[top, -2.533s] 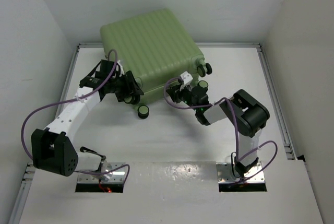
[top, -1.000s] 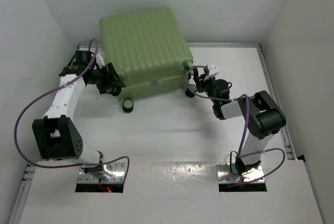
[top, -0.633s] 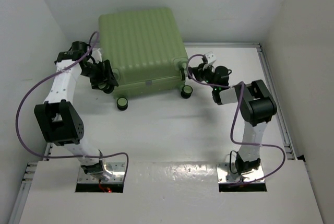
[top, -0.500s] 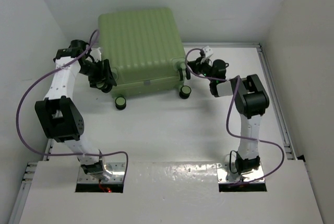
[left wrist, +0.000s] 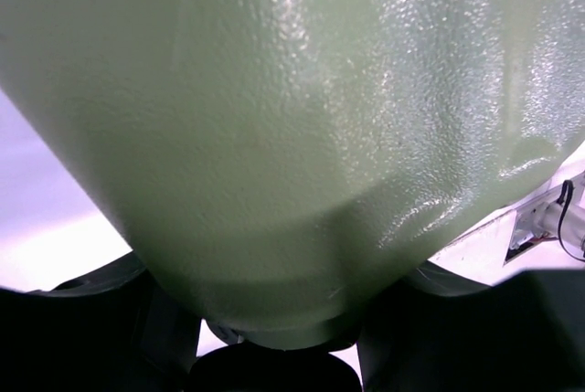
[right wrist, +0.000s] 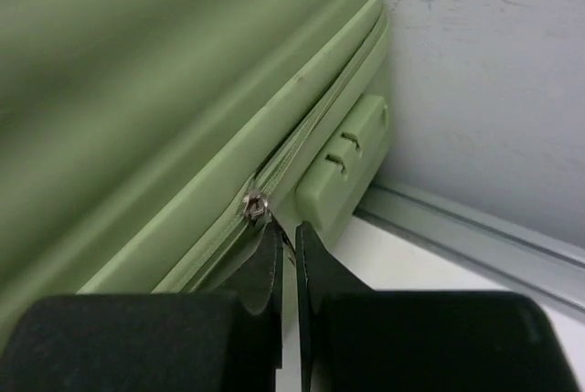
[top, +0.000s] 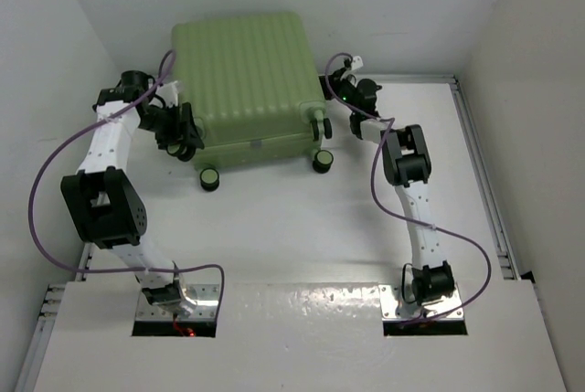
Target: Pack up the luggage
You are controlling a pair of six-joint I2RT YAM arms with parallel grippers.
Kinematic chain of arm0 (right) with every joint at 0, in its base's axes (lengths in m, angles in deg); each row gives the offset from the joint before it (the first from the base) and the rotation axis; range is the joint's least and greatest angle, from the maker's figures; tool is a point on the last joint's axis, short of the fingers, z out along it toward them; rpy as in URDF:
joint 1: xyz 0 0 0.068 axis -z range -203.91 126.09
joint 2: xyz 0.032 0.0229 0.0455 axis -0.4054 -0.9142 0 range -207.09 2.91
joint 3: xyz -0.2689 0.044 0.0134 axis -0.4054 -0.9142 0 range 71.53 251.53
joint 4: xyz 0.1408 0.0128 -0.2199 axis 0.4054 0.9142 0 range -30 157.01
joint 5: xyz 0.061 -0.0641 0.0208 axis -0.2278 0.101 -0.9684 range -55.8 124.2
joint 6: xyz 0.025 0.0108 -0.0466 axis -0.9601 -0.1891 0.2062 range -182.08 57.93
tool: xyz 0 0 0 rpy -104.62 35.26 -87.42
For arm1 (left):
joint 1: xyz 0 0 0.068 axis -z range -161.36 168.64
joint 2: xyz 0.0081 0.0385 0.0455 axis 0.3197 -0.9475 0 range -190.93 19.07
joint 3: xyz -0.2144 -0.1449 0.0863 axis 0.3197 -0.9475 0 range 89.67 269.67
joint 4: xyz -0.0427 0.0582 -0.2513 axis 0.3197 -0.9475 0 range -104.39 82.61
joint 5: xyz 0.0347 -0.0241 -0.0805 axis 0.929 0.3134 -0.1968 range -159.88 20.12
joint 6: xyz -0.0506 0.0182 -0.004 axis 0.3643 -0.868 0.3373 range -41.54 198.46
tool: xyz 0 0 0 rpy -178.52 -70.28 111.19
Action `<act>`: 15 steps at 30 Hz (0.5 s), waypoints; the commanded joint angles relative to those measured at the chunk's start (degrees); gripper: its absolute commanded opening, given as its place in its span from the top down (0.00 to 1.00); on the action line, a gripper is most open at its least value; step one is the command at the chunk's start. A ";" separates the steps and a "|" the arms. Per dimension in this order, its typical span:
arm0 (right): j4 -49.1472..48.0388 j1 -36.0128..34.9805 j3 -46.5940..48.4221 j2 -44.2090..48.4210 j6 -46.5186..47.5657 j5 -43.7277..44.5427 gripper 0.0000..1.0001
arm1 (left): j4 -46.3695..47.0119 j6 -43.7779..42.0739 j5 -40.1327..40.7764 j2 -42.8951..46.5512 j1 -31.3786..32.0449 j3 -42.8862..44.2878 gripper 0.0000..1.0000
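Note:
The luggage [top: 247, 72], a light-green ribbed suitcase, lies closed at the back of the table with two black wheels [top: 210, 178] toward me. My left gripper [top: 180, 134] holds its near-left corner. In the left wrist view that corner [left wrist: 292, 118] fills the space between the dark fingers [left wrist: 78, 337], with a wheel [left wrist: 265, 376] just below. My right gripper [top: 331, 92] is at the right side of the luggage. In the right wrist view it [right wrist: 285, 227] is shut on the thin zipper pull, just below the metal slider [right wrist: 254, 205] on the seam.
White walls close in the table on the left, back and right. A metal rail [top: 480, 164] runs along the table's right edge and another along the back [right wrist: 457, 227]. A green moulded block [right wrist: 352, 159] sticks out of the luggage beside the zipper. Purple cables loop off both arms.
The right gripper has slid along the luggage's right side from the near corner toward the back wall, its arm stretching out. The luggage turned slightly squarer. The left gripper moved to the left.

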 commanded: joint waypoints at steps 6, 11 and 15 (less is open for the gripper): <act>4.22 1.32 12.90 -3.06 -7.69 11.16 0.71 | 43.90 5.13 8.14 -9.37 0.72 2.86 0.21; -2.66 4.21 -17.32 17.41 -13.22 -0.42 0.47 | 60.38 7.68 0.60 4.03 1.25 -11.16 0.01; 1.28 6.68 -27.80 23.77 -17.89 -9.75 0.43 | 61.48 4.62 -4.84 12.57 3.18 -16.11 0.00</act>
